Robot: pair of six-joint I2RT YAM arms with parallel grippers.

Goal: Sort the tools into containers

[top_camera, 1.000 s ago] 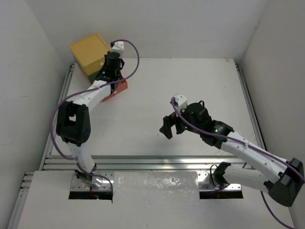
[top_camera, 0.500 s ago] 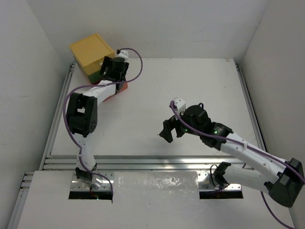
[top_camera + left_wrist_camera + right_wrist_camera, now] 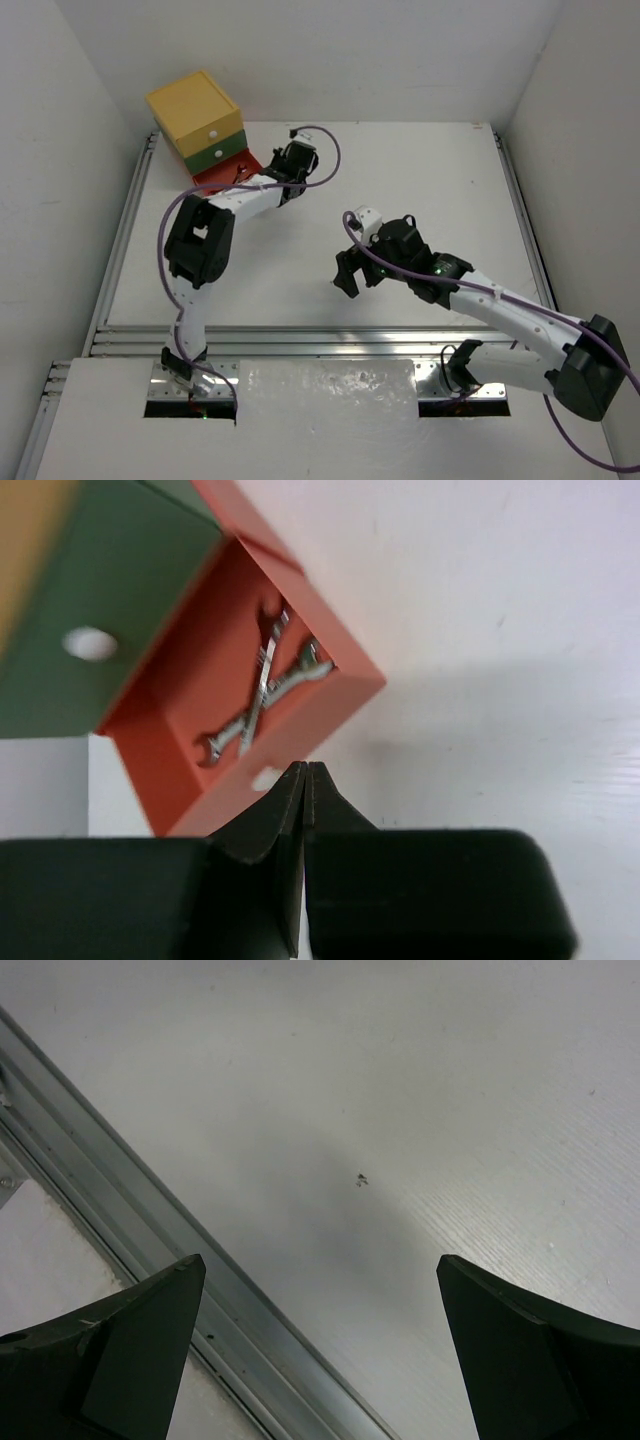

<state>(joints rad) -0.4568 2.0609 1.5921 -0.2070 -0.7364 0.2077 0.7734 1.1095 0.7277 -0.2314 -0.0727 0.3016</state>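
Observation:
The three stacked drawers stand at the back left: yellow top [image 3: 195, 105], green middle [image 3: 217, 150] and orange-red bottom [image 3: 225, 172], which is pulled open. Two silver wrenches [image 3: 265, 685] lie crossed inside the orange-red drawer [image 3: 200, 710]. My left gripper [image 3: 268, 178] is shut and empty, its tips [image 3: 305, 768] right in front of that drawer's front wall, beside its white knob [image 3: 262, 778]. My right gripper [image 3: 348, 275] is open and empty above bare table [image 3: 320, 1270]. No other tools are in view.
The green drawer [image 3: 110, 630] is closed and shows its white knob [image 3: 90, 643]. A metal rail [image 3: 150, 1210] runs along the table's near edge below my right gripper. White walls enclose the table on three sides.
My left gripper has swung from over the drawers to the right, out in front of the open orange-red drawer. My right gripper has lowered slightly.

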